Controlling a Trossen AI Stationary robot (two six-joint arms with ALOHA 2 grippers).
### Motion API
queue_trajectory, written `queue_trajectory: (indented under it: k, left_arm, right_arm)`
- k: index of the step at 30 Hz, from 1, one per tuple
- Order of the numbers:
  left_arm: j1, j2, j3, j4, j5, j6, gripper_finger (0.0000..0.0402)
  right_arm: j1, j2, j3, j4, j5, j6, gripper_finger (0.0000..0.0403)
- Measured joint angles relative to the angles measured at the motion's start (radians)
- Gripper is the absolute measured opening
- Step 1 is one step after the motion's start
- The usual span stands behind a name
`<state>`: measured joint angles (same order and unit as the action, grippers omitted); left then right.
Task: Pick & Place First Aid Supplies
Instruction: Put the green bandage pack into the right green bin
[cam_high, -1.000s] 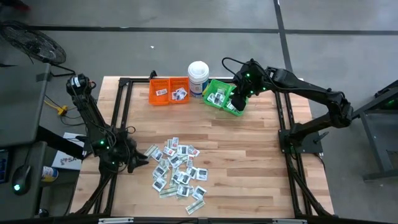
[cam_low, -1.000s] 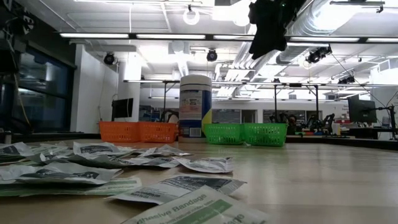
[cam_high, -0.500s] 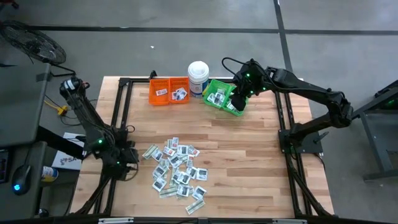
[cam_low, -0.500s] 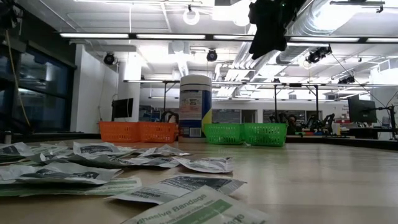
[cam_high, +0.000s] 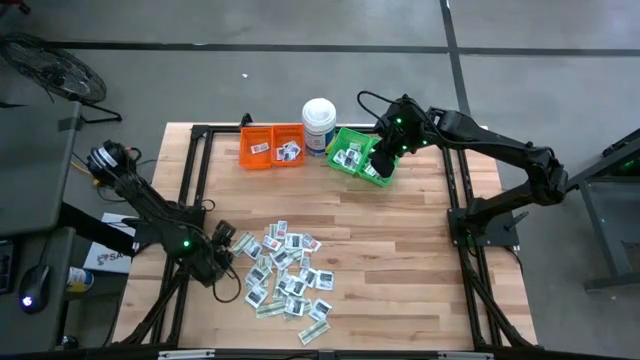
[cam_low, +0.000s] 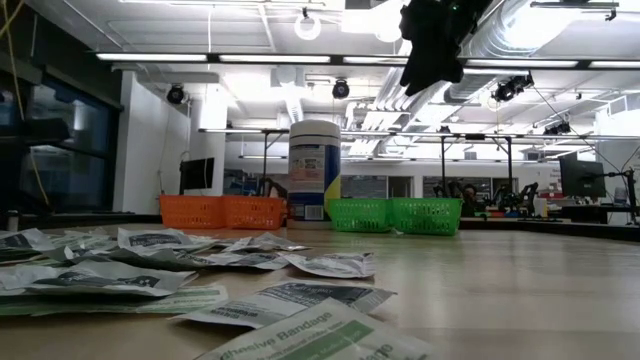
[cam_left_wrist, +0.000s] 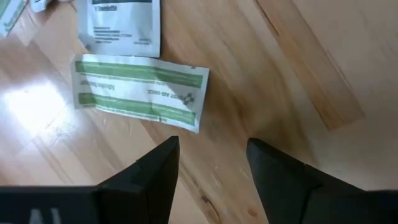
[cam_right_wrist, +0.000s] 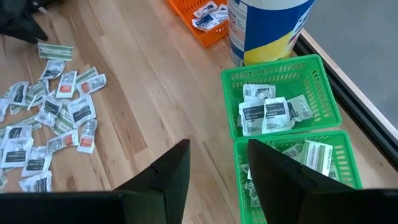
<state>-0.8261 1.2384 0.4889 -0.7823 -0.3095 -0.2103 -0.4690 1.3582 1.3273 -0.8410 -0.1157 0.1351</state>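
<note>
Left gripper (cam_left_wrist: 208, 168), jaws parted and empty, beside green-and-white strip (cam_left_wrist: 138, 92) at edge of first aid supplies (cam_high: 283, 270); risk: fingers skidding over flat packet; right gripper (cam_right_wrist: 214, 171) released above green bins (cam_right_wrist: 283, 121)

Packets (cam_right_wrist: 268, 116) fill green bins (cam_right_wrist: 326, 102) beside tub (cam_right_wrist: 264, 28).
</note>
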Motion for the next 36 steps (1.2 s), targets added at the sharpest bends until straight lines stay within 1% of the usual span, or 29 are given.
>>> queue_trajectory:
  k: [3,8,9,10,11,13,15,19,23,26,28,33,36]
  left_arm:
    - [-0.001,0.025,-0.001,0.002,-0.045,-0.002,0.0192]
    - [-0.002,0.027,-0.004,0.005,-0.122,-0.002,0.0192]
    - [-0.002,0.028,-0.005,0.006,-0.149,-0.002,0.0192]
    - [0.000,0.029,-0.009,0.019,-0.218,0.005,0.0192]
    - [0.006,0.035,-0.013,0.004,-0.260,0.015,0.0192]
    - [0.001,0.028,-0.012,0.018,-0.298,0.028,0.0192]
    - [0.001,0.033,-0.018,0.028,-0.305,0.031,0.0192]
    - [0.002,0.030,-0.042,0.045,-0.261,0.012,0.0192]
    - [0.002,0.026,-0.043,0.047,-0.260,-0.043,0.0192]
    - [0.002,0.028,-0.033,0.048,-0.312,-0.082,0.0192]
    - [0.002,0.028,-0.019,0.060,-0.367,-0.129,0.0192]
    - [0.002,0.028,-0.008,0.055,-0.445,-0.321,0.0192]
    - [0.002,0.028,-0.007,0.038,-0.464,-0.443,0.0192]
  right_arm:
    - [0.000,0.000,0.000,0.000,0.000,0.018,0.0154]
    - [0.000,0.000,0.000,0.000,0.000,0.023,0.0154]
    - [0.000,0.000,0.000,0.000,0.000,0.023,0.0154]
    - [0.000,0.000,0.000,0.000,0.000,0.023,0.0154]
    - [0.000,0.000,0.000,0.000,0.000,0.023,0.0154]
    - [0.000,0.000,0.000,0.000,0.000,0.024,0.0154]
    - [0.001,0.000,0.000,0.000,0.001,0.035,0.0154]
    - [0.006,0.000,0.000,0.000,-0.007,0.064,0.0154]
    - [0.017,0.000,0.000,0.000,-0.014,0.094,0.0154]
    - [0.034,0.002,0.000,0.017,-0.007,0.128,0.0154]
    - [0.053,0.005,0.000,0.037,-0.012,0.124,0.0154]
    - [0.138,0.040,0.000,0.085,-0.021,0.074,0.0154]
    - [0.186,0.097,0.000,0.162,-0.006,0.132,0.0153]
